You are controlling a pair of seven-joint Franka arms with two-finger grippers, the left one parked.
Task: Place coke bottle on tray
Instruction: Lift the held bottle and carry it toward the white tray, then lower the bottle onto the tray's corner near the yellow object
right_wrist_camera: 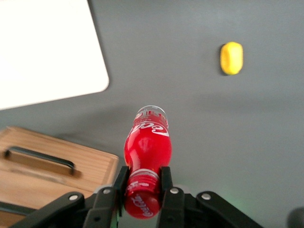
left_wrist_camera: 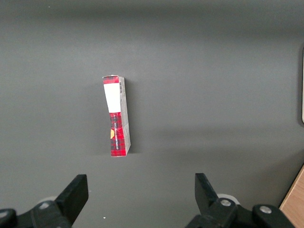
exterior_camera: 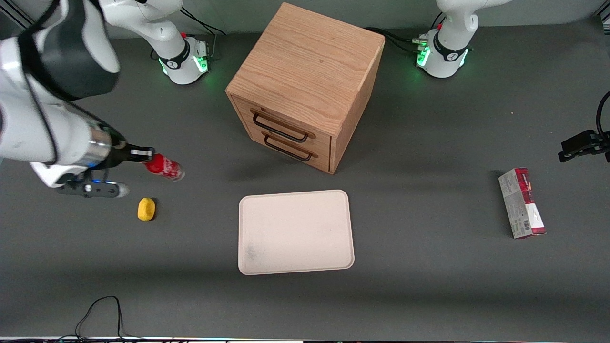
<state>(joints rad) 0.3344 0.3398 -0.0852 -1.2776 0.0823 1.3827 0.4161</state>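
My gripper [exterior_camera: 139, 154] [right_wrist_camera: 142, 178] is shut on the neck of the coke bottle [exterior_camera: 164, 167] [right_wrist_camera: 148, 145], a tiny red bottle with white lettering and a clear base. The bottle hangs tilted above the table, its base pointing away from the fingers [right_wrist_camera: 165, 176]. It is held toward the working arm's end of the table, well clear of the tray [exterior_camera: 295, 231] [right_wrist_camera: 47, 52], a flat cream-white rectangle lying in front of the cabinet and nearer the front camera.
A small yellow lump [exterior_camera: 146, 209] [right_wrist_camera: 232, 58] lies on the table just nearer the front camera than the bottle. The wooden two-drawer cabinet [exterior_camera: 305, 85] [right_wrist_camera: 52, 173] stands mid-table. A red-and-grey carton [exterior_camera: 522, 202] [left_wrist_camera: 116, 116] lies toward the parked arm's end.
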